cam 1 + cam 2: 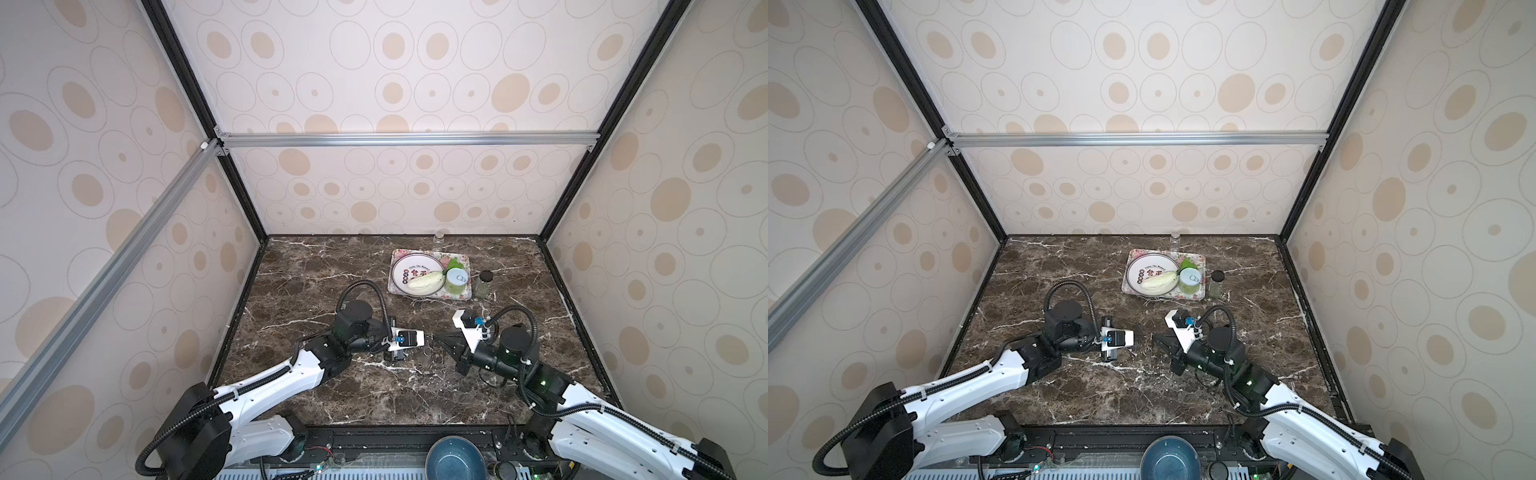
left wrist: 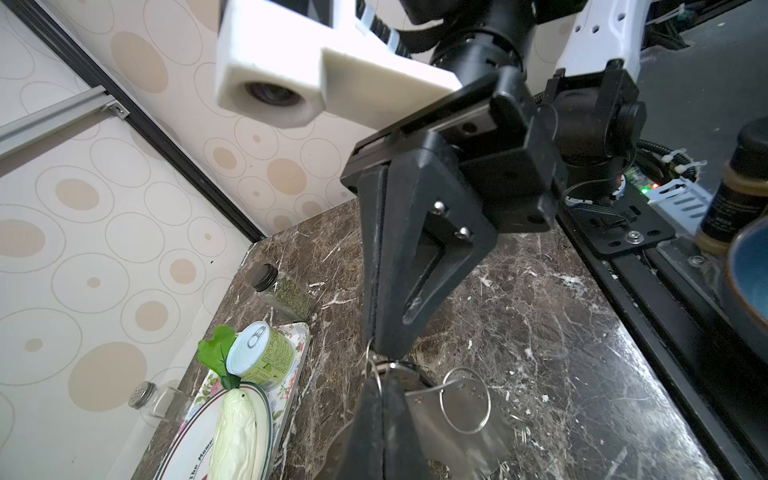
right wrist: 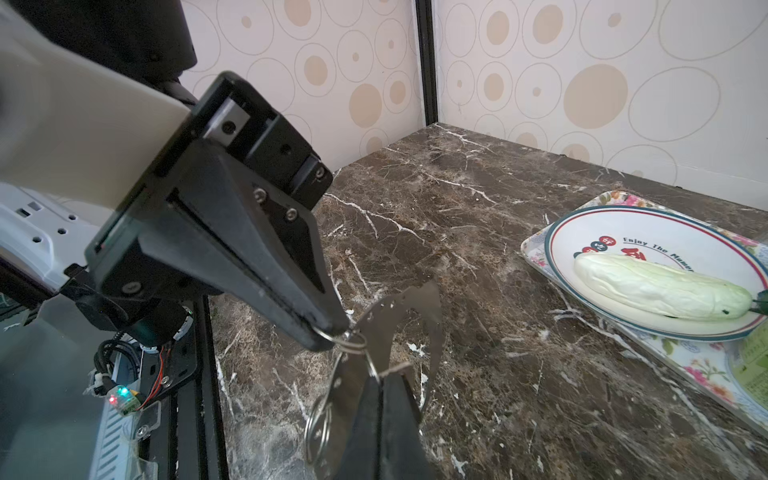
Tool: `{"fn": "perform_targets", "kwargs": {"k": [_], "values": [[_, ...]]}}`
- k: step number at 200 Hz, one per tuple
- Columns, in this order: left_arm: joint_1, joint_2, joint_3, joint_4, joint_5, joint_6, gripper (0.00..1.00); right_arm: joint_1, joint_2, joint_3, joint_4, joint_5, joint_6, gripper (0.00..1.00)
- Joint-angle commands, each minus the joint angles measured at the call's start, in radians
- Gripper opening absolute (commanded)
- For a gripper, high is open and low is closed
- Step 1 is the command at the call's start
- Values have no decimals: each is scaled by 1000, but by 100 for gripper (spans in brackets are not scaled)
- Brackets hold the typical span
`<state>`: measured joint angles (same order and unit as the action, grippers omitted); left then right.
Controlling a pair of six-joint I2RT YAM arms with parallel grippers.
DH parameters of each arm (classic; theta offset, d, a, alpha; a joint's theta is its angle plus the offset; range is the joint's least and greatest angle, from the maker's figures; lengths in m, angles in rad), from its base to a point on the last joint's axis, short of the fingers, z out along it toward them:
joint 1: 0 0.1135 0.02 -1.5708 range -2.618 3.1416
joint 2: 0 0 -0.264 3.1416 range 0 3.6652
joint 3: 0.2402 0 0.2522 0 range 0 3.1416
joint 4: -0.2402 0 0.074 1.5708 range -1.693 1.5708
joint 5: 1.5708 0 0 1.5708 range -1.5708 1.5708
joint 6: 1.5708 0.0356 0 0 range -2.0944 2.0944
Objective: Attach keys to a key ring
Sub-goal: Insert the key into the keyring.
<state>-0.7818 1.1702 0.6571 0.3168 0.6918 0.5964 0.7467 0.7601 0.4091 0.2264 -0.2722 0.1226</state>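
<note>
Key ring [image 3: 399,316], a flat grey crescent plate with small holes along its rim, is held up in the air between the two gripper tips above the centre of the marble surface [image 1: 332,395]. Its lower edge is clear of the surface. Thin wire rings [image 3: 353,337] hang at its rim, just where the tips meet.

The left gripper [image 3: 328,332] reaches in from 9 o'clock with its jaws closed, and it pinches one of those wire rings at the very tip. The right gripper [image 2: 386,351] comes from 3 o'clock, also closed. In its own wrist view a strip of the plate's edge runs in between its fingers, so it looks clamped on the plate. The two tips are almost touching.

At 12 to 1 o'clock from the grippers, well apart from them, lies a floral tray [image 1: 430,296]. It carries a white printed plate [image 1: 405,266] with a pale napa cabbage [image 1: 424,281] lying across it. A green can [image 1: 456,281] stands at the plate's 3 o'clock. A herb jar [image 1: 485,284] with a black lid stands on the surface just beside the tray at 3 o'clock. A glass shaker [image 1: 439,237] stands against the back wall at the tray's 12 o'clock. A blue bowl [image 1: 455,459] sits beyond the surface's edge at 6 o'clock.
</note>
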Motion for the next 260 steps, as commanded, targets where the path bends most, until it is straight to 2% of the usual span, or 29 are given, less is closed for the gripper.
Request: {"fn": "perform_targets", "kwargs": {"k": [1, 58, 91, 106, 119, 143, 151, 177, 203, 227, 260], "values": [[-16, -26, 6, 46, 48, 21, 0, 0, 4, -10, 29, 24, 7, 0], [-17, -15, 22, 73, -2, -61, 0, 0, -20, -17, 27, 26, 3, 0], [-15, -13, 28, 119, -46, -151, 0, 0, -27, -16, 21, 32, 5, 6], [-16, -8, 24, 183, -83, -251, 0, -1, -31, -15, 17, 36, 7, 12], [-16, 1, 25, 236, -137, -356, 0, 0, -40, -18, 17, 49, 12, 23], [-16, 18, 71, 229, -215, -518, 0, 0, -74, -27, 9, 84, 13, 38], [-17, 20, 91, 215, -283, -580, 0, 0, -90, -29, 2, 104, 13, 41], [-15, -7, 83, 280, -384, -765, 0, 0, -139, -42, -9, 151, 9, 47], [-16, -67, 53, 319, -429, -909, 0, 0, -165, -53, -9, 188, 1, 51], [-17, -114, 30, 331, -431, -942, 0, 0, -157, -56, -3, 196, -1, 53], [-16, -102, 35, 329, -436, -967, 0, 0, -130, -45, 1, 179, -6, 54]]}}
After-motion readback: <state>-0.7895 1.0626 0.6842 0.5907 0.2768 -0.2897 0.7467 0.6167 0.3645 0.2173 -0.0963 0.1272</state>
